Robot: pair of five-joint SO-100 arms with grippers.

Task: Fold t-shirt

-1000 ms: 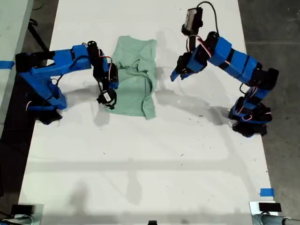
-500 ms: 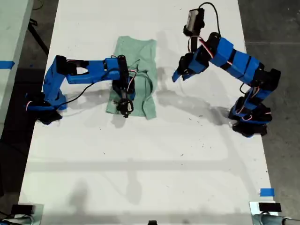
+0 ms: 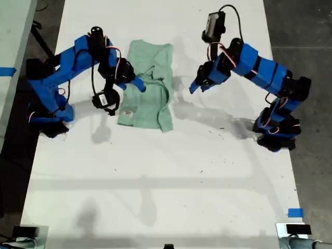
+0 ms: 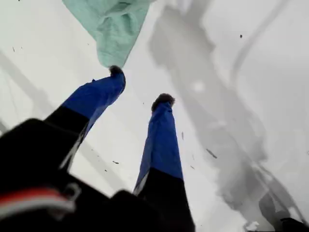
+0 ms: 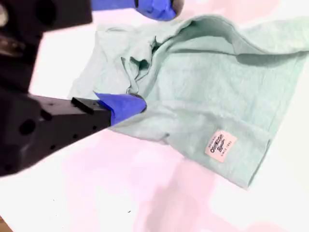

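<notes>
The white table (image 3: 155, 171) fills most of the exterior view, and its near part carries only faint shadows and some small dark specks. At the near edge, on the exterior view's right, a piece of blue tape (image 3: 295, 212) is stuck on the white surface. A dark grey floor (image 3: 306, 31) shows past both long sides of the table.

Farther up, the t-shirt (image 3: 148, 85) lies on the table, a little toward the exterior view's left of the middle. It is pale mint-green and folded into a narrow upright shape, with wrinkles in the middle and a small white label (image 5: 220, 144) on its near part.

My second gripper (image 3: 136, 83) is over the shirt's edge on the exterior view's left. Its blue fingers are spread wide, one over the wrinkled cloth and the other beyond the shirt, and they hold nothing. I cannot tell if the lower finger touches the fabric.

My first gripper (image 3: 196, 84) hangs above bare table near the shirt's other side, apart from it. Its jaws stand parted, with nothing between them; the shirt's corner lies just past one fingertip (image 4: 116, 71).
</notes>
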